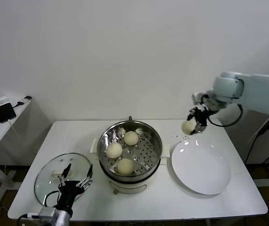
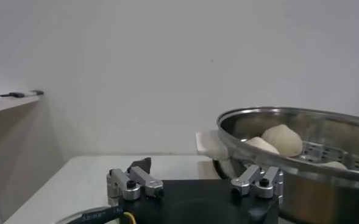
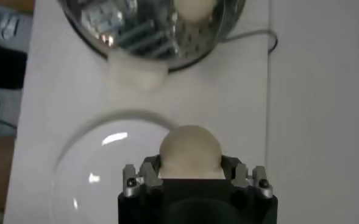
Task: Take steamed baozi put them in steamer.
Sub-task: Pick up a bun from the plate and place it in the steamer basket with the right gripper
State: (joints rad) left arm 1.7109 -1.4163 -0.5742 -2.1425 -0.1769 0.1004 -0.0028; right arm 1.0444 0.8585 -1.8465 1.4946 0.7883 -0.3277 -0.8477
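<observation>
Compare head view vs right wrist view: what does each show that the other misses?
Head view only: three baozi lying on the steamer's perforated tray, the glass lid on the table, the open left gripper over the lid, and a phone on the side table.
Right wrist view only: close-up of the fingers on both sides of the held bun, with the plate directly beneath it.
Both: the right gripper shut on the fourth baozi, the white plate and the steamer.

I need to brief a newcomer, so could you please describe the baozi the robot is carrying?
Start at the steamer mid-table, then look to the white plate on its right. Above the plate's far edge, the right gripper is shut on a cream-white baozi. It alone hangs in the air; the other three sit in the steamer.
</observation>
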